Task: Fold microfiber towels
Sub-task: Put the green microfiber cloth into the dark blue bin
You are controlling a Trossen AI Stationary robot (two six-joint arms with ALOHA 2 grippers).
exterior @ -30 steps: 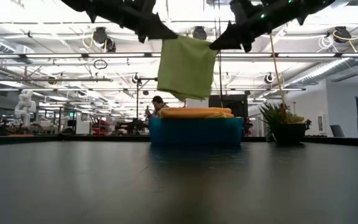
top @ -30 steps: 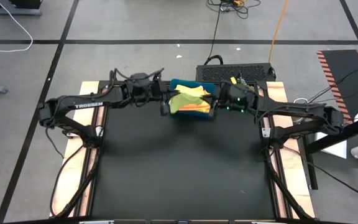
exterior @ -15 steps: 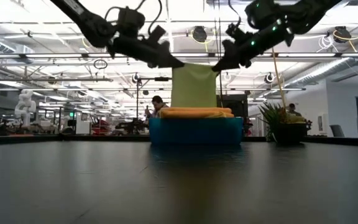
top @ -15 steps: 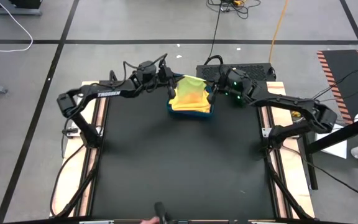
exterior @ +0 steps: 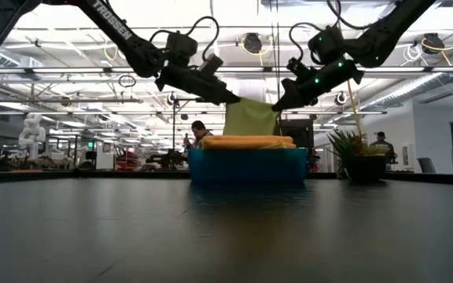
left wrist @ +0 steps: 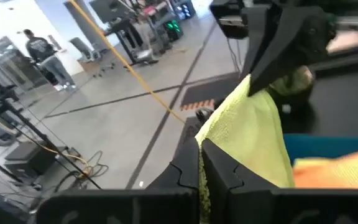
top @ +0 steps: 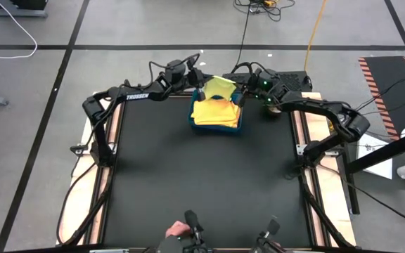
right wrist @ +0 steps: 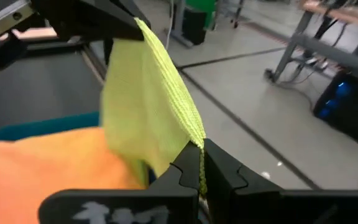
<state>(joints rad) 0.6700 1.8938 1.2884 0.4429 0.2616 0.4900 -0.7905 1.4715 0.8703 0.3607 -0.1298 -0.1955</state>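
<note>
A lime green microfiber towel (exterior: 250, 118) hangs between my two grippers over the far part of the blue tray (exterior: 248, 167). My left gripper (exterior: 237, 100) is shut on its upper left corner and my right gripper (exterior: 275, 104) on its upper right corner. From above, the towel (top: 219, 86) lies between the left gripper (top: 204, 83) and the right gripper (top: 242, 90). Folded orange and yellow towels (top: 215, 112) are stacked in the tray. They hide the hanging towel's lower edge in the low view. My left gripper pinches the towel's upper corner (left wrist: 213, 134) between its two fingers. They come from the table's left, slanting a little downward. The towel hangs below them. My right gripper pinches the opposite upper corner (right wrist: 188, 134) between its two fingers, coming from the table's right and slanting a little downward. The top edge (right wrist: 166, 68) runs straight between the two grippers.
A black box with cables (top: 276, 79) stands just beyond the table's far edge, behind the right gripper. A potted plant (exterior: 358, 153) is at the far right. A person's hand (top: 178, 230) shows at the near edge. The dark table top (top: 202, 183) stretches in front of the tray.
Both grippers have gone toward the table's far edge and down, staying shut on the towel's corners. The towel, which hung clear above the tray's near side, now hangs lower over the tray's far part, its bottom hidden behind the orange stack.
</note>
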